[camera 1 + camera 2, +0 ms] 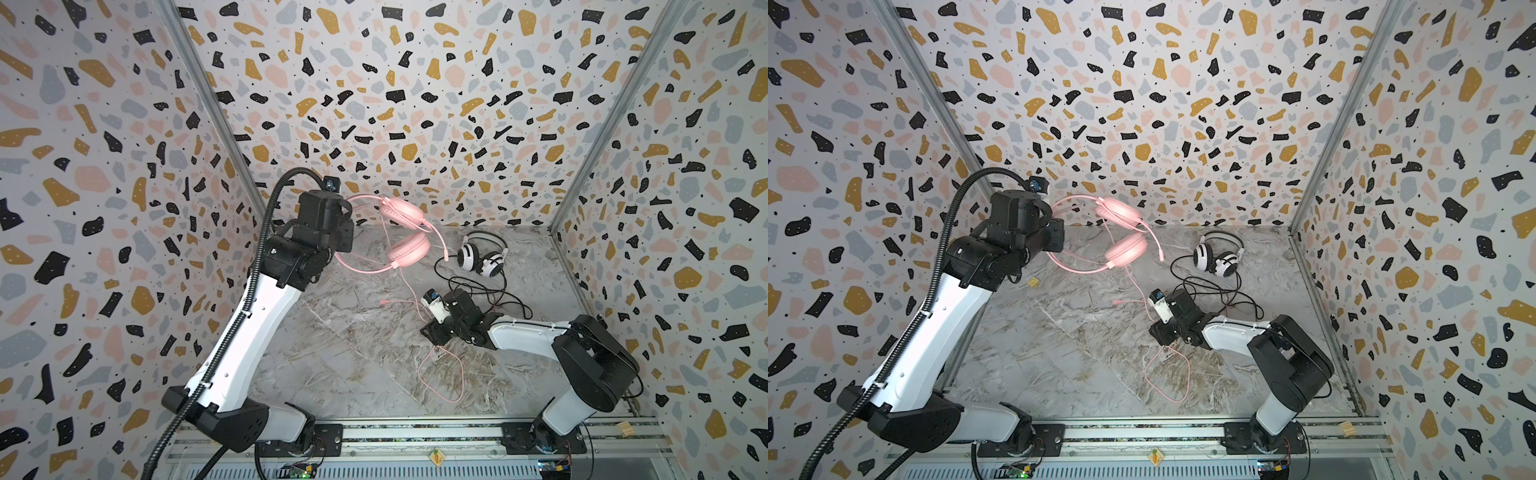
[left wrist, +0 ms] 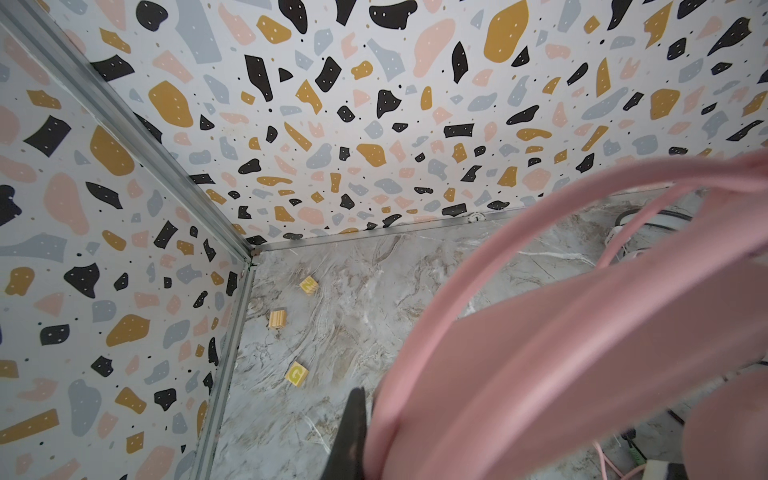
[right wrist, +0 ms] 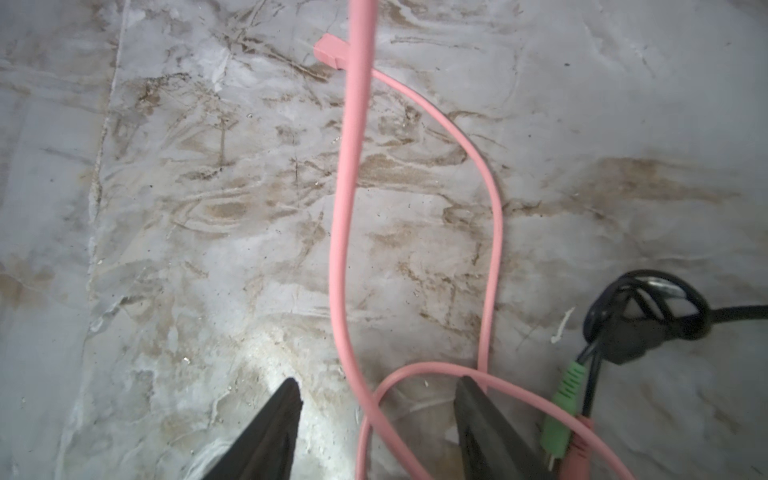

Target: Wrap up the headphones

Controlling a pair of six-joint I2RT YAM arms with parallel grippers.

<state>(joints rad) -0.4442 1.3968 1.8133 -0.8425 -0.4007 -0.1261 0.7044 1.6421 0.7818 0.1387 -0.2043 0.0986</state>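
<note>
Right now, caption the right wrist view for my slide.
Open right gripper poised over the looping pink cord on the grey marbled table, black knotted cord alongside.

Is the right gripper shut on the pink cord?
No: in the right wrist view the right gripper has its fingers standing well apart, with the pink cord passing unclamped between them.

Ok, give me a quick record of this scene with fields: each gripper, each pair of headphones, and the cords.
left gripper: shut on the headband of the pink headphones, holding them above the table
right gripper: open, low over the table, pink cord between its jaws
pink cord: loose, looping on the table
white-and-black headphones: lying on the table, untouched
black cord: loose tangle beside them
wrapping: not done on either pair
</note>
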